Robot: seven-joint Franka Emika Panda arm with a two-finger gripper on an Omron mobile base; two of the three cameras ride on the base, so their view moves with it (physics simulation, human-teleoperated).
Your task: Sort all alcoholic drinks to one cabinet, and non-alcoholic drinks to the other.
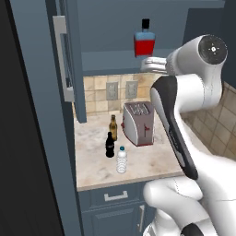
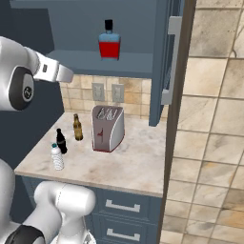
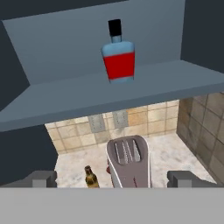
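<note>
The square bottle of red liquid [image 3: 118, 54] stands upright on the open cabinet shelf [image 3: 78, 98], at twelve o'clock from the gripper [image 3: 113, 178], whose jaws stand wide and empty just short of the shelf. On the counter [image 1: 147, 161] below, the amber beer bottle [image 1: 113, 127] waits behind the cola bottle [image 1: 109, 145] and water bottle [image 1: 121, 160]. The arm would do best to back out level, clear of the shelf edge, before dropping beside the toaster [image 1: 138, 122] for the beer.

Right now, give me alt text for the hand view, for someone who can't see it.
A squat bottle of red liquid stands upright on an open cabinet shelf. Below it on the marble counter, a toaster sits with an amber beer bottle beside it.
</note>
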